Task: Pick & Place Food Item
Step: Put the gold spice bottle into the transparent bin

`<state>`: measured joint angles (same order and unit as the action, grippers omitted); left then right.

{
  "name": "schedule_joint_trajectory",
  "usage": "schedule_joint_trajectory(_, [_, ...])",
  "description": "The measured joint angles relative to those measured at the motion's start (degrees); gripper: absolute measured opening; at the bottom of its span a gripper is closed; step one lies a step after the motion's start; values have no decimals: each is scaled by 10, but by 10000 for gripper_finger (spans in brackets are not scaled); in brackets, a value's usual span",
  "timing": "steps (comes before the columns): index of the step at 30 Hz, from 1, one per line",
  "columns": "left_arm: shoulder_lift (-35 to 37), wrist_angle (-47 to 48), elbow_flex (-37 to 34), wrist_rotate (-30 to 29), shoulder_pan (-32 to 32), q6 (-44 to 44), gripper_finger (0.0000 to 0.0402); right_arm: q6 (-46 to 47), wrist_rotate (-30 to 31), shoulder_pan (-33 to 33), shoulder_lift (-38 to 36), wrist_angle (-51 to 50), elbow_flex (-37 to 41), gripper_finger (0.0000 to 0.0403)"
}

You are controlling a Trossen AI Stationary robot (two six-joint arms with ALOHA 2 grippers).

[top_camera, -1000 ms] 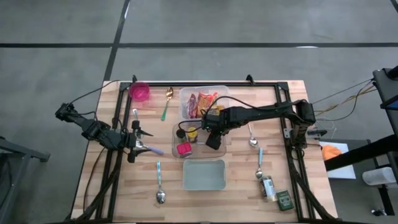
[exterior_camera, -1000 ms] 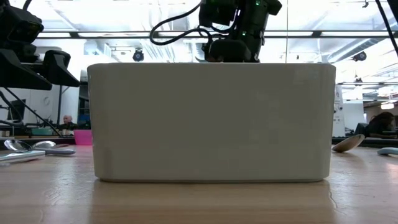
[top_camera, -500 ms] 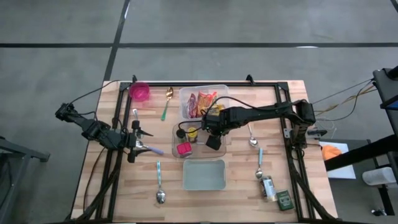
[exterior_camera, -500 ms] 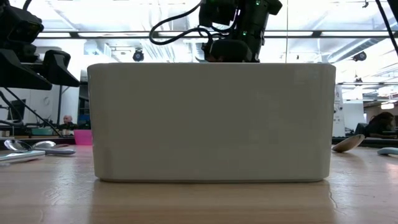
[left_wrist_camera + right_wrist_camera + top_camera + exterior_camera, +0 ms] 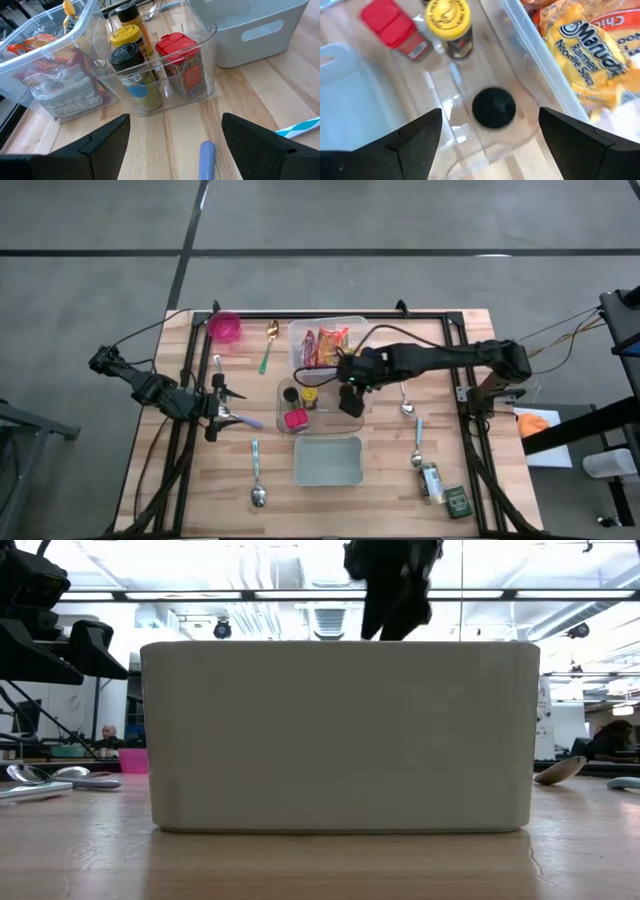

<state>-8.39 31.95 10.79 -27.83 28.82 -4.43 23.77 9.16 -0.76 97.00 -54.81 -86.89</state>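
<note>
The right gripper (image 5: 350,402) hangs with fingers spread and empty above the clear bin (image 5: 322,408) at the table's (image 5: 400,470) middle, where a black-capped jar (image 5: 493,107) stands beside a yellow-capped jar (image 5: 449,20) and red-lidded tin (image 5: 395,27). The left gripper (image 5: 232,416) waits spread near the left edge.

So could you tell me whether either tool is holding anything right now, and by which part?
Nothing is held. The right tool hangs open above the black-capped jar in the clear bin; the left tool is open and empty.
</note>
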Motion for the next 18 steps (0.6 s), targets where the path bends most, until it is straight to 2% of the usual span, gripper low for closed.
schedule_joint_trajectory(8, [0, 0, 0, 0, 0, 0, 317, 32, -1, -63, -68, -59, 0, 329])
schedule_joint_trajectory(13, [0, 0, 0, 0, 0, 0, 317, 113, -1, -119, -86, -114, 0, 329])
schedule_joint_trajectory(18, [0, 0, 0, 0, 0, 0, 317, 246, -2, -179, -87, -181, 1, 329])
